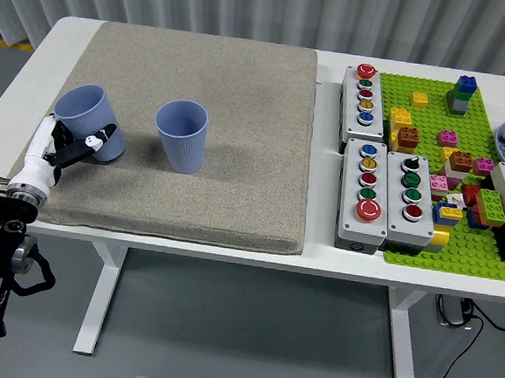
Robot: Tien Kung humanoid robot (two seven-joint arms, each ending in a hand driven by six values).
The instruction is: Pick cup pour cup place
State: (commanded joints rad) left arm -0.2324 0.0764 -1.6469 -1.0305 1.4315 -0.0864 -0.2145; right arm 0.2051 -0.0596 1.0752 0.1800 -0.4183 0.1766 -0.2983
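with our left hand (74, 144) wrapped around the left cup (90, 123), tilted on the mat (243, 92), we judge it ready to pour into the upright cup (181, 136) beside it.

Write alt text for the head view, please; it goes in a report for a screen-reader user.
The robot's left hand grips a tilted blue cup at the left of a grey mat on a white table, with a second blue cup upright to its right. Button boxes and a green brick baseplate fill the table's right side.
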